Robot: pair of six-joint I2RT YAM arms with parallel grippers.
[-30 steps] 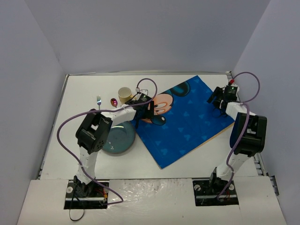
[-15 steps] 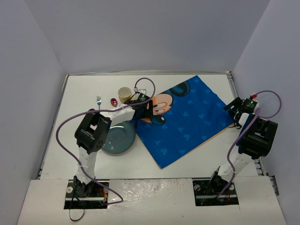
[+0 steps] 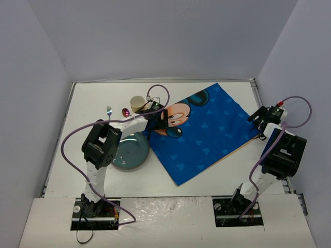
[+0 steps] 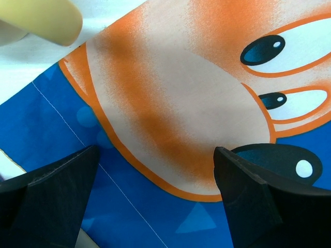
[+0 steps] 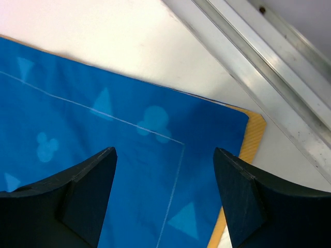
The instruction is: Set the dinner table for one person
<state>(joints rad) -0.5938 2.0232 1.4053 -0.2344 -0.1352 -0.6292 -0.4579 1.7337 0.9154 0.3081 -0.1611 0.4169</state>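
Currently both grippers are held open above the placemat (image 3: 207,132), which lies skewed on the dinner table (image 3: 98,95): left gripper (image 3: 164,120) over the mouse face, right gripper (image 3: 257,118) over the right corner. Edges should be pinched low, then the mat squared. Plate (image 3: 129,154), cup (image 3: 137,104) and fork (image 3: 109,110) are crowded beside its left edge.

1. Top camera: fixed above and behind me, looking down on the whole dinner table (image 3: 207,178).
2. Left wrist: close over the placemat's (image 4: 170,103) mouse face.
3. Right wrist: close over its right corner.
4. All share the placemat.
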